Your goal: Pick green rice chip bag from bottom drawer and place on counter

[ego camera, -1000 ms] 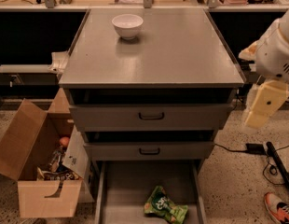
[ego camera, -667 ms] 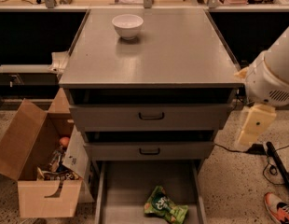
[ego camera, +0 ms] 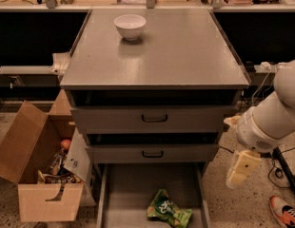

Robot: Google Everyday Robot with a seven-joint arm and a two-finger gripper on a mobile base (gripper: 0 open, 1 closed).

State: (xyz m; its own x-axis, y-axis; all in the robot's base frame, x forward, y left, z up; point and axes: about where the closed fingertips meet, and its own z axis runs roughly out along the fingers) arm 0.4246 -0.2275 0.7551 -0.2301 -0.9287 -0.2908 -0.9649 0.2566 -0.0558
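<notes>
The green rice chip bag (ego camera: pixel 169 209) lies flat on the floor of the bottom drawer (ego camera: pixel 133 189), near its front and a little right of centre. The drawer is pulled out. The counter (ego camera: pixel 157 56) is the grey metal top above the three drawers. My gripper (ego camera: pixel 241 169) hangs down from the white arm (ego camera: pixel 271 120) at the cabinet's right side. It is outside the drawer, to the right of the bag and above it, and holds nothing that I can see.
A white bowl (ego camera: pixel 130 26) stands at the counter's back left. An open cardboard box (ego camera: pixel 40 175) with clutter sits on the floor left of the drawers. A shoe (ego camera: pixel 285 213) and cables (ego camera: pixel 280 165) lie on the floor at the right.
The arm and gripper have moved down and to the left, from beside the counter's right edge to beside the middle drawer. The bag and drawers have not moved.
</notes>
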